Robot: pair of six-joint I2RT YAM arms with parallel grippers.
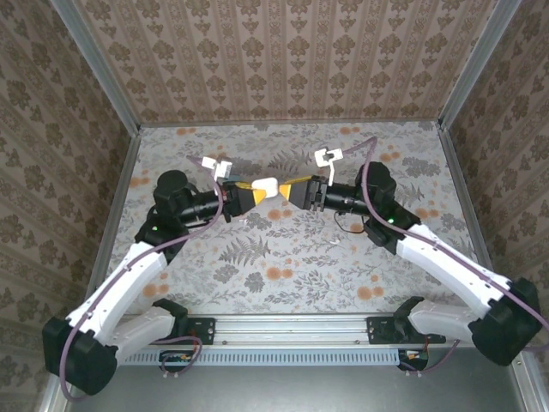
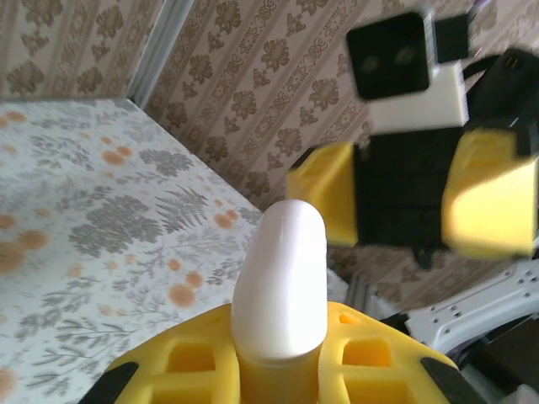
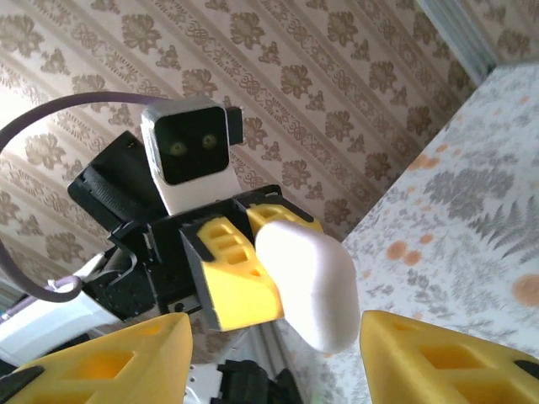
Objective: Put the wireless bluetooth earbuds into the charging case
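1. Charging case point(image 1: 265, 187): white, rounded and smooth, apparently closed. It is held in the air above the worktop point(image 1: 283, 275), at about 12 o'clock from the arm bases in the top view.
2. Left end effector point(image 1: 250, 194): clenched on one end of the case, gripping from the case's 9 o'clock. The free rounded end sticks out toward the other arm.
3. Right end effector point(image 1: 302, 190): released, jaws spread wide. It faces the case from its 3 o'clock, near but not touching.
4. Earbuds: cannot tell whether any sit inside, and no seam can be read on the shell.
5. Judgement: the step in hand looks like a handover from the right arm to the left, probably to get the lid open.
6. To do it well: the right arm backs off straight along the line between the two wrists, keeps the free end centred between its jaws, and closes only once clear of the protruding half and the left's yellow fingers.
7. Left arm's part: hold firm, without twisting.
8. Risk: the glossy shell could slip or pivot, so a slow release is advised.
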